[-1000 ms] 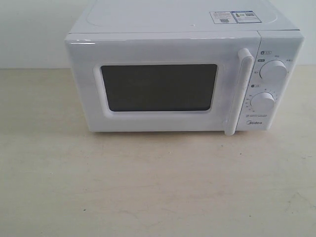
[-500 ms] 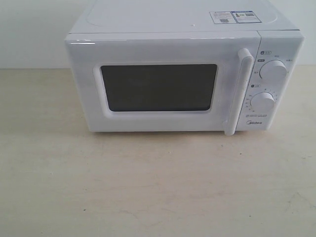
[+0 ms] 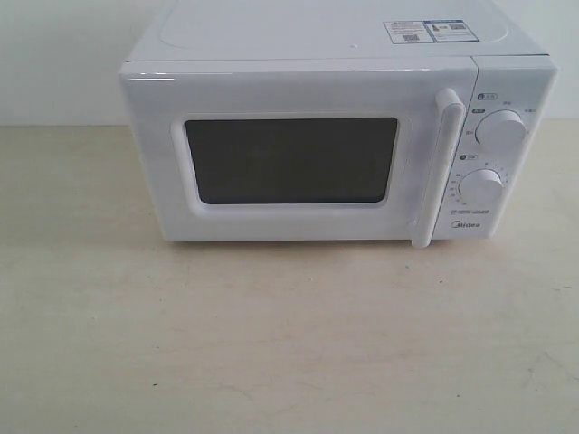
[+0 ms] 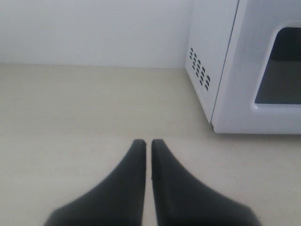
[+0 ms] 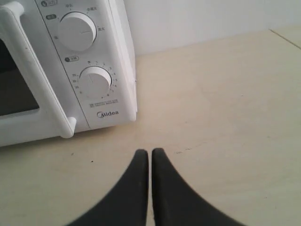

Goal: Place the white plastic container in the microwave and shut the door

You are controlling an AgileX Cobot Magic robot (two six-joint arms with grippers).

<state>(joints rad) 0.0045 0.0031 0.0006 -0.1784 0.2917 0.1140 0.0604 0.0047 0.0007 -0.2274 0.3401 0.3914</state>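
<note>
Toward the far edge of the bench (image 3: 271, 344), the microwave (image 3: 317, 36) stands with door (image 3: 289, 90) closed, white plastic container unseen, likely inside; left tool (image 4: 148, 143) and right tool (image 5: 149, 153) pinch together, empty.

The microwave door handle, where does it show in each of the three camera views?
Exterior view: the door handle stands upright between the dark window and the knobs.
Left wrist view: not in it; only the door's other end shows, with the dark window.
Right wrist view: the door handle runs between the dark window and the knobs.
Shared landmark: the dark window, seen in all three.
</note>
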